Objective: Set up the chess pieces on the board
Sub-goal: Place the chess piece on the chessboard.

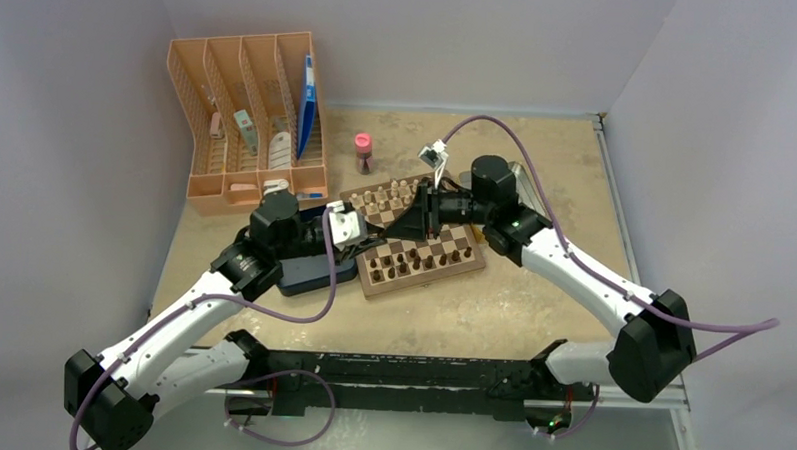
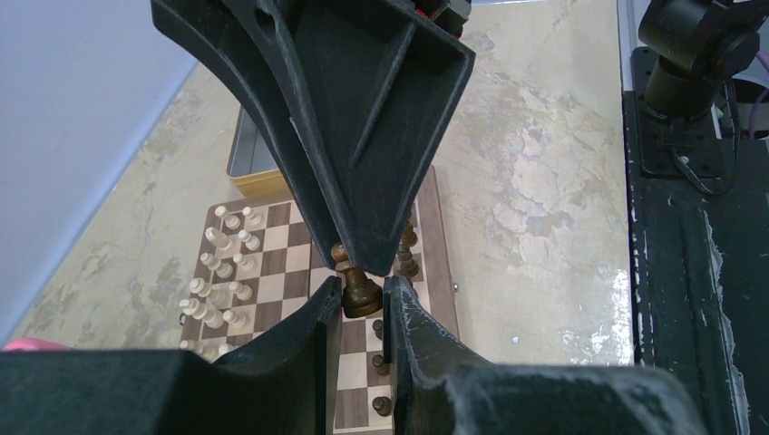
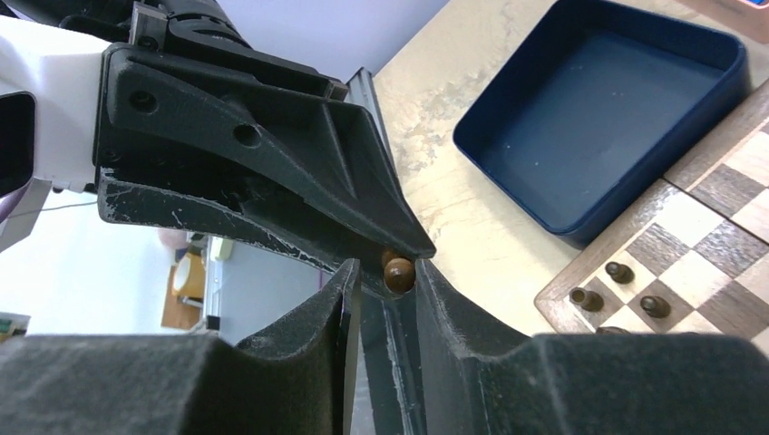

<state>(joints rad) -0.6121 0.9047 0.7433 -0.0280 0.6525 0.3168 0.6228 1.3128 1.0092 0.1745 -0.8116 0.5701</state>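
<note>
Left claw [image 2: 363, 304] is clamped low on one dark chess piece [image 2: 361, 292]. It pinches the piece near the base and holds it up in the air over the board [image 2: 272, 249]. The right claw [image 3: 385, 281] sits nose-to-nose with it from the other side, jaws apart with the piece's round head between them. I can't see a real pinch there yet: one pad looks close, the other shows a gap. So imo this is a mid-air hand-off.

To do it well, the right claw should close fully on the head before the left lets go. It should also grab above the left's tips so the two don't clash. Then the left opens and backs straight off with no twisting, or the piece tips in the new grip.

Below all that, the board sits mid-desk, a bit toward the far edge. Pale pieces [image 2: 222, 272] fill the rows nearer the desk's far edge, and the other dark pieces [image 1: 418, 256] line the rows nearer the near edge. A blue box [image 3: 589, 118] sits just beside the board, on the side toward the desk's left edge.
</note>
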